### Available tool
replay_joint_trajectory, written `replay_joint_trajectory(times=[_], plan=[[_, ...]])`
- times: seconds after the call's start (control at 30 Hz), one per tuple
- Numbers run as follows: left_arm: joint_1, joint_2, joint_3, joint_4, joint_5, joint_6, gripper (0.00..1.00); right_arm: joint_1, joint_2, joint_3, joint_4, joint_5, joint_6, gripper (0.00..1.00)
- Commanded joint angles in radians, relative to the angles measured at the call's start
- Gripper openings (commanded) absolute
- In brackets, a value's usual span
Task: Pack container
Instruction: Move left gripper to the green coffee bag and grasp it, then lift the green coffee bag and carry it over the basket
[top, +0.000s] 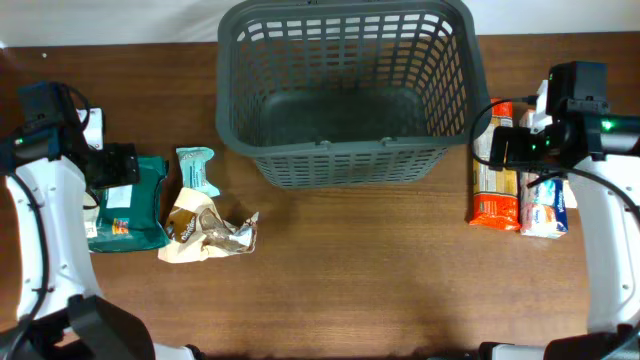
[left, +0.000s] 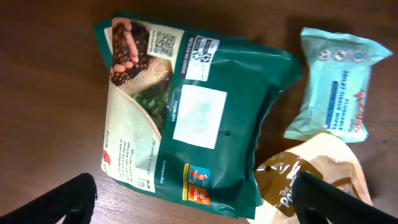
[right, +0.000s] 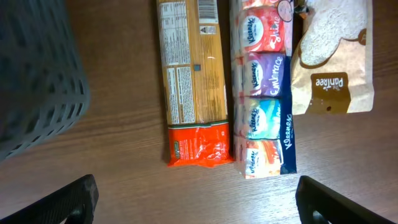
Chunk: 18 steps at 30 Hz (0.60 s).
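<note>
At the far centre of the table (top: 380, 280), the container (top: 340, 162) stands upright, between the two arms. Left gripper (left: 198, 202) hangs above the green packet (left: 186, 112), fingers spread wide, clear of it. Right gripper (right: 199, 202) hangs above the pasta packet (right: 193, 81) and tissue pack (right: 264, 93), likewise spread wide.

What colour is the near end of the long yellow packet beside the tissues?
Orange-red. The long packet shows best in the right wrist view.
</note>
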Motion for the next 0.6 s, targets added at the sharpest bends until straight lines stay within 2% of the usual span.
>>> replay_joint_trajectory(times=[0.0, 0.1, 0.2, 0.33, 0.4, 0.57], plan=[[0.05, 0.039, -0.005, 0.006, -0.008, -0.016, 0.99, -0.003, 0.022, 0.019, 0.0, 0.019, -0.002, 0.99], [0.122, 0.071, -0.005, 0.011, 0.154, 0.122, 1.0, -0.003, 0.028, 0.019, 0.0, 0.02, -0.002, 0.99], [0.203, 0.1, -0.005, 0.005, 0.261, 0.205, 1.0, -0.003, 0.028, 0.019, 0.0, 0.019, -0.002, 0.99], [0.315, 0.122, -0.005, 0.013, 0.327, 0.306, 1.0, -0.003, 0.028, 0.019, 0.0, 0.019, -0.002, 0.99], [0.354, 0.126, -0.005, 0.028, 0.43, 0.385, 0.99, -0.003, 0.028, 0.019, 0.0, 0.019, -0.002, 0.99], [0.401, 0.156, -0.005, 0.101, 0.481, 0.42, 1.0, -0.003, 0.028, 0.019, 0.0, 0.02, -0.002, 0.99]])
